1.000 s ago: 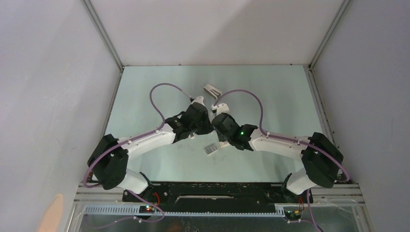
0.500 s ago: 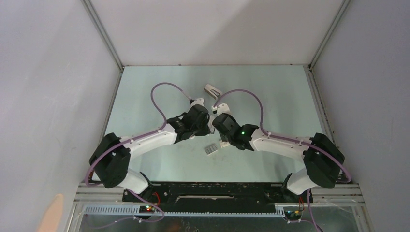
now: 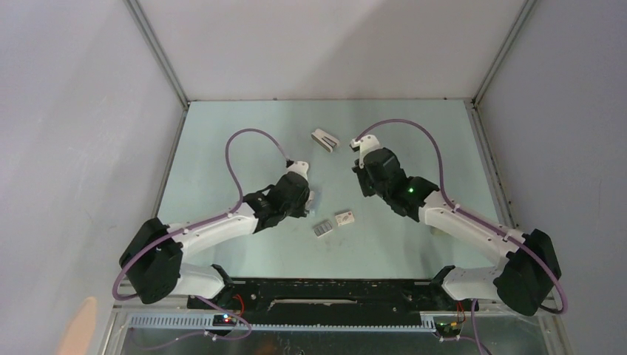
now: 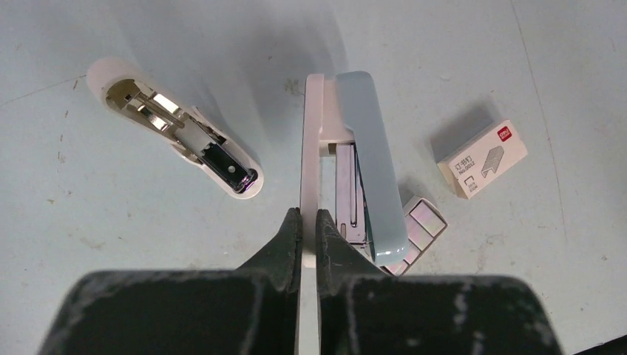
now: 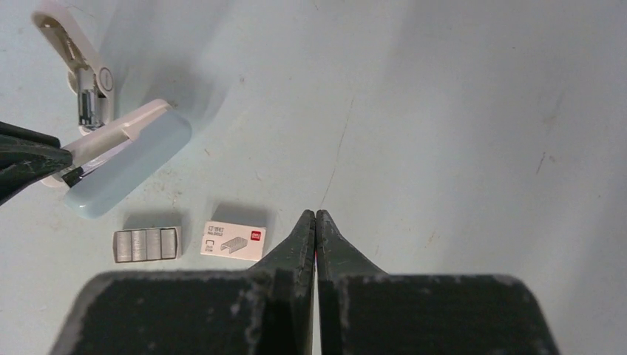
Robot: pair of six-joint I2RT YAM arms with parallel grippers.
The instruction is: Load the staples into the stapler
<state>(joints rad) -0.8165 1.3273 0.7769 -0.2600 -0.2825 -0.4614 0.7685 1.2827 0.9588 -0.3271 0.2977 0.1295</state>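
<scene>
The stapler [image 4: 370, 163], slim with a pale grey-green top and a white lower part, is pinched by its white part in the left tool [image 4: 309, 216]. Its top seems to be hinged slightly apart, with a metal channel showing between, though the angle makes this hard to judge. The staples [image 5: 146, 245], a small grey ribbed block, lie flat on the bench [image 5: 444, 111], partly hidden beneath the stapler from the left wrist view.

The staples [image 3: 322, 229] lie near a small box [image 3: 344, 217], apparently not touching.
</scene>
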